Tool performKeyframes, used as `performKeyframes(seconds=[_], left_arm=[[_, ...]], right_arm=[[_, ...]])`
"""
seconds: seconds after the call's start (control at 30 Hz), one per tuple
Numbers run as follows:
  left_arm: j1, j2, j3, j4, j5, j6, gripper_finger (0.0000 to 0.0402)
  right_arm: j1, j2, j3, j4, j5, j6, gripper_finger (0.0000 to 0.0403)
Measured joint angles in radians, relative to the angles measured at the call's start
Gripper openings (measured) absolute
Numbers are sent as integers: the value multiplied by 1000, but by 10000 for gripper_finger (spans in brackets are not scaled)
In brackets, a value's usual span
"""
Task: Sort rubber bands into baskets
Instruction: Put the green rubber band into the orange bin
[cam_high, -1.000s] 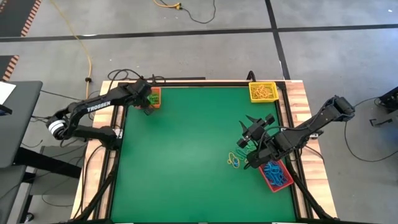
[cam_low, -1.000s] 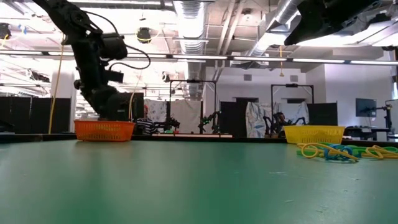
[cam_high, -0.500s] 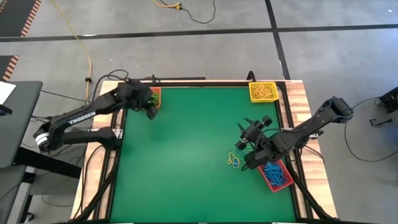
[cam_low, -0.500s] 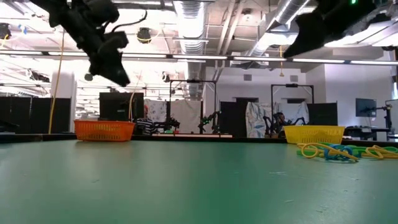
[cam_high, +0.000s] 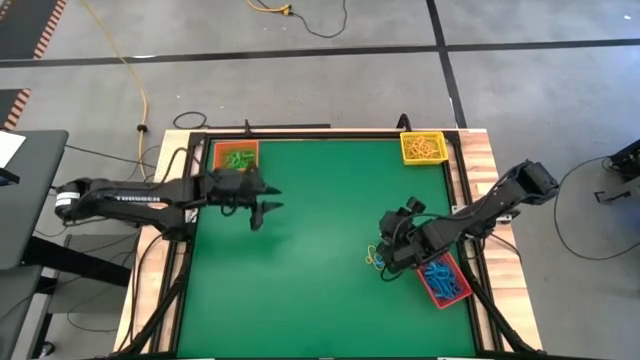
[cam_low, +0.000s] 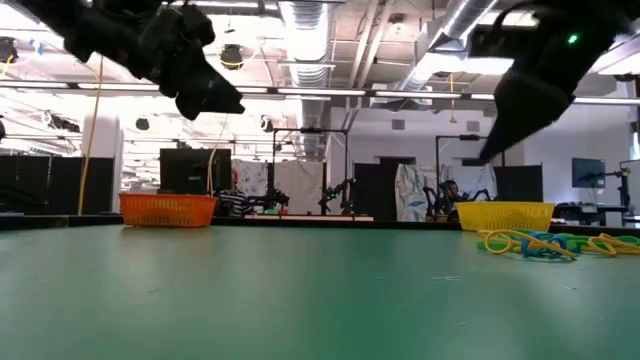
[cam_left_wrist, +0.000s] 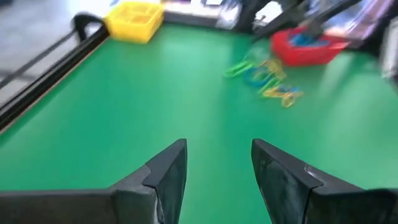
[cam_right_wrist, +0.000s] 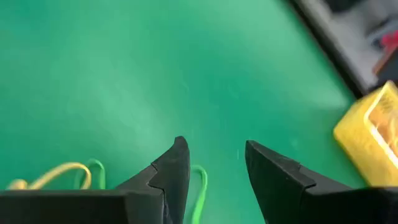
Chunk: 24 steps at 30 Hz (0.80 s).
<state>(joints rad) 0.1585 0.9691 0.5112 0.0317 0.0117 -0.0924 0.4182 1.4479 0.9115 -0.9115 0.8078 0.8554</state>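
Green felt covers my counter (cam_high: 300, 250), framed in pale wood, with grey floor around it. Three small shallow plastic baskets sit at its edges: the orange basket (cam_high: 236, 156) at the far left corner holding green bands, the yellow basket (cam_high: 422, 147) at the far right corner holding yellow ones, and the red basket (cam_high: 443, 280) on the right edge, turned askew to the counter's edge, holding blue ones. A loose tangle of thin yellow, blue and green rubber bands (cam_high: 377, 256) lies on the felt just beside the red basket. My left hand (cam_high: 266, 206) hangs over the counter's left part, fingers spread and holding nothing; white lettering on that arm reads TROSSEN. My right hand (cam_high: 384, 262) hovers at the tangle, fingers spread.
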Motion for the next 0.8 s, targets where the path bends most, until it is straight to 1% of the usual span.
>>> performKeyframes(seconds=[0.1,0.23,0.37,0.53,0.8], left_arm=[[-60,14,-82,171,-27,-19,169],[-120,58,-154,307,-55,-30,169],[-169,131,-164,346,-80,-33,169],[-215,229,-164,462,-80,-25,169],[-237,367,-164,611,-80,1,169]], right_arm=[[-50,0,0,-37,-90,-19,191],[-120,0,0,-64,-158,-54,191],[-180,0,0,-63,-218,-107,191],[-231,0,0,-64,-314,-150,191],[-278,0,0,-104,-496,-183,191]])
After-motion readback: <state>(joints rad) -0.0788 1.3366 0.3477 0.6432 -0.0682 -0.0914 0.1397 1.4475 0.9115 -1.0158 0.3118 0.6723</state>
